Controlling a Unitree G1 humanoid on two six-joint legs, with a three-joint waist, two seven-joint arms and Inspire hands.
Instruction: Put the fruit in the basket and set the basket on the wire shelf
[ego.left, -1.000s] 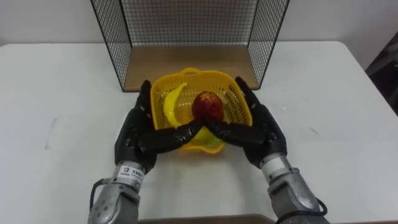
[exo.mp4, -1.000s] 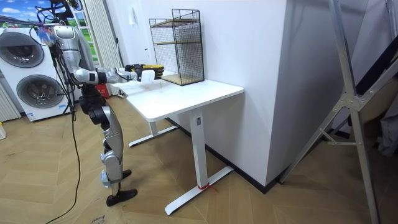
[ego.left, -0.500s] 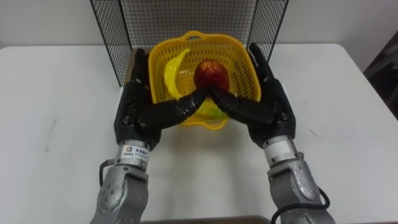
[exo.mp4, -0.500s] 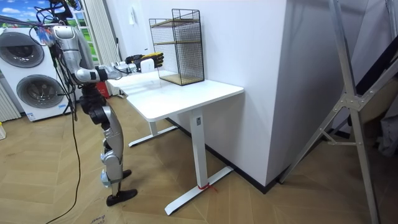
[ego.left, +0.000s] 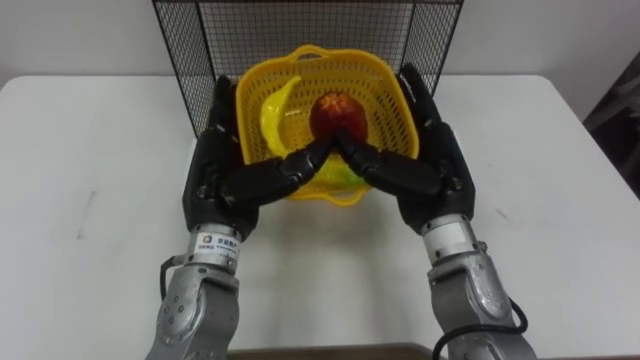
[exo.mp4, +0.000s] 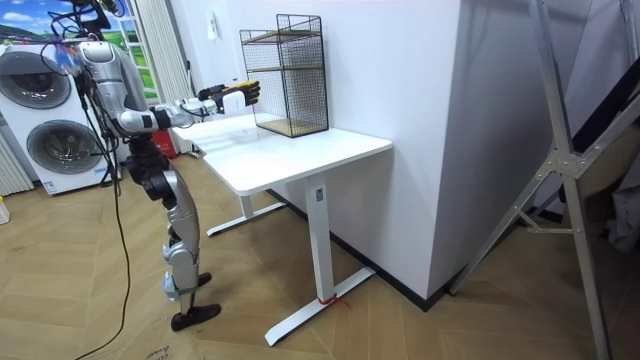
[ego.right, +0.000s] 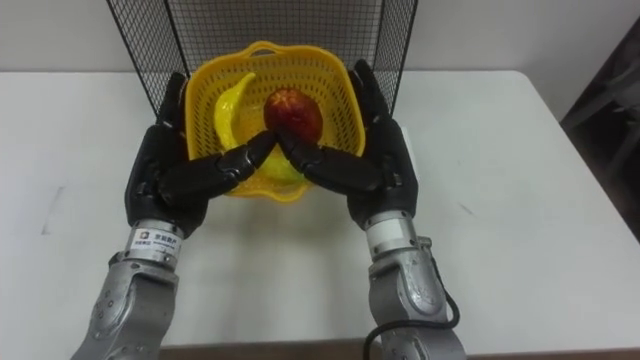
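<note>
Left hand (ego.left: 215, 188) and right hand (ego.left: 437, 178), flat-fingered against its sides, have lifted the loaded basket (ego.left: 318, 51) off the desk (ego.left: 80, 130) — shelf (ego.left: 300, 25) next.

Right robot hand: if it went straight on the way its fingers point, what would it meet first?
Probably the right mesh side of the wire shelf, just ahead of the right robot hand; depth is unclear.

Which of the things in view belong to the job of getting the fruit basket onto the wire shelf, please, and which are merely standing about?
Part of the job: the yellow basket, the banana and red fruit in it, the wire shelf, the left robot hand and right robot hand carrying the basket.

Just standing about: the white table, the washing machines, the metal frame.
</note>
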